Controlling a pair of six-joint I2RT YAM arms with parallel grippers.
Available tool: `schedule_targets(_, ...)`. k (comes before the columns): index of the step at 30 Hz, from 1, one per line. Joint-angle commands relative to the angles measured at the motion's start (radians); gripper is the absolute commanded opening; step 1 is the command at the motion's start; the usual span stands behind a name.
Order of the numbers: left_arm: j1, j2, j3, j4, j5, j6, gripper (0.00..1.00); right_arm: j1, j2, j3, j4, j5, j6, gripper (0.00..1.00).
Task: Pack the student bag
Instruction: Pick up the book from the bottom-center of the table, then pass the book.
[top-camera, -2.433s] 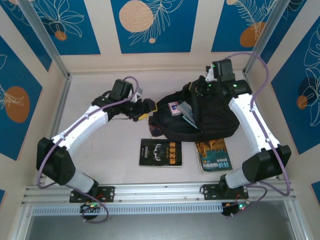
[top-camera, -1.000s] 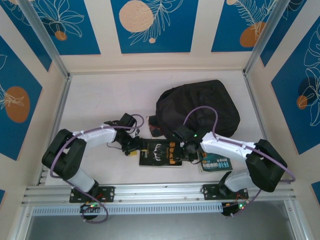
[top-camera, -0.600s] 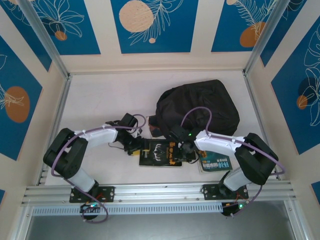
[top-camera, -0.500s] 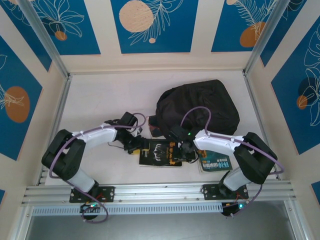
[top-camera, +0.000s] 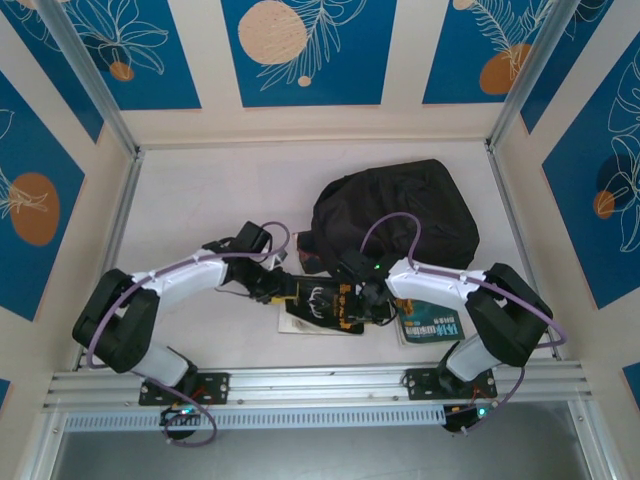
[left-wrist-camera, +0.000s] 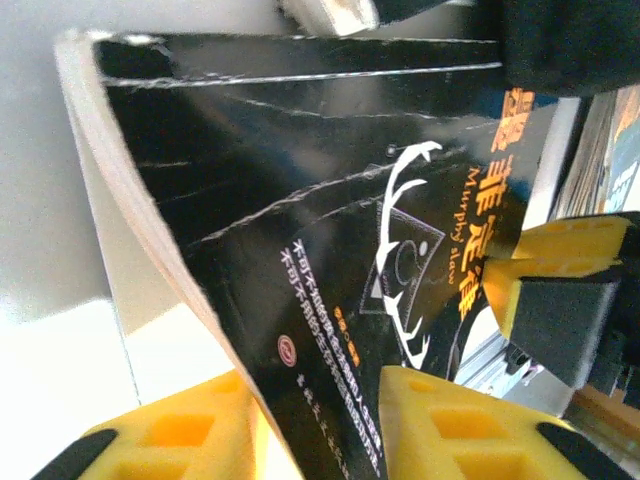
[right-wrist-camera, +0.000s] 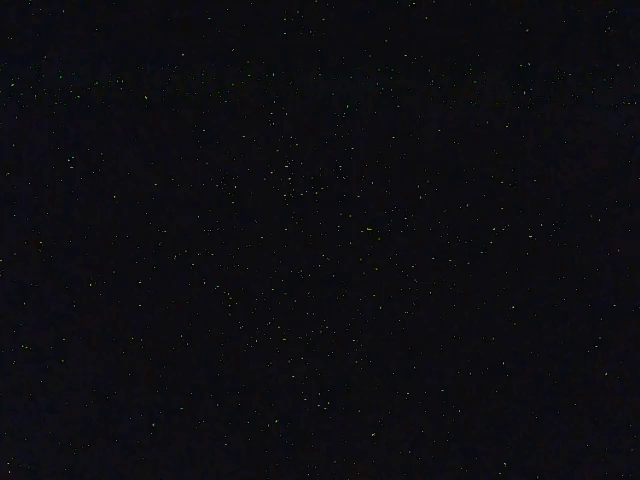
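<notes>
Left end effector (left-wrist-camera: 310, 440) grasps the black book (left-wrist-camera: 330, 200) by one edge; right end effector (top-camera: 365, 305) sits at the opposite edge, its grip unclear.

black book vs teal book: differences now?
Black book has a dark cover with an orange title; teal book is teal and brown. Black book is skewed, its edge in the left gripper; teal book lies flat, partly under the right arm. Both lie before the student bag.
</notes>
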Motion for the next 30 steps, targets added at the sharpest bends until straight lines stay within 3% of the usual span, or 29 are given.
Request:
schedule_targets(1,-0.022,0.038,-0.029,0.115,0.153,-0.033,0.22,0.017,0.055,-0.03,0.019,-0.016,-0.007,0.37)
schedule_targets(4,-0.021,0.028,-0.019,0.06,0.108,0.009,0.02,0.017,0.031,-0.025,-0.003,-0.013,-0.003,0.37)
schedule_targets(5,-0.021,0.012,-0.012,0.028,0.091,0.029,0.0,0.017,0.014,-0.022,-0.014,-0.013,-0.003,0.37)
schedule_targets(15,-0.017,-0.301,0.07,-0.296,-0.19,0.243,0.0,0.014,-0.293,0.058,0.057,-0.159,-0.177,0.45)
schedule_targets(20,-0.049,-0.502,0.041,-0.251,-0.342,0.309,0.0,-0.013,-0.353,0.129,0.129,-0.2,-0.367,0.45)
schedule_targets(23,-0.08,-0.668,0.015,-0.193,-0.432,0.438,0.0,-0.019,-0.388,0.149,0.2,-0.188,-0.55,0.46)
schedule_targets(26,-0.088,-0.77,0.009,-0.211,-0.412,0.611,0.0,-0.036,-0.403,0.149,0.274,-0.199,-0.744,0.51)
schedule_targets(30,-0.091,-0.776,0.066,-0.323,-0.328,0.755,0.0,-0.047,-0.375,0.18,0.358,-0.243,-0.98,0.61)
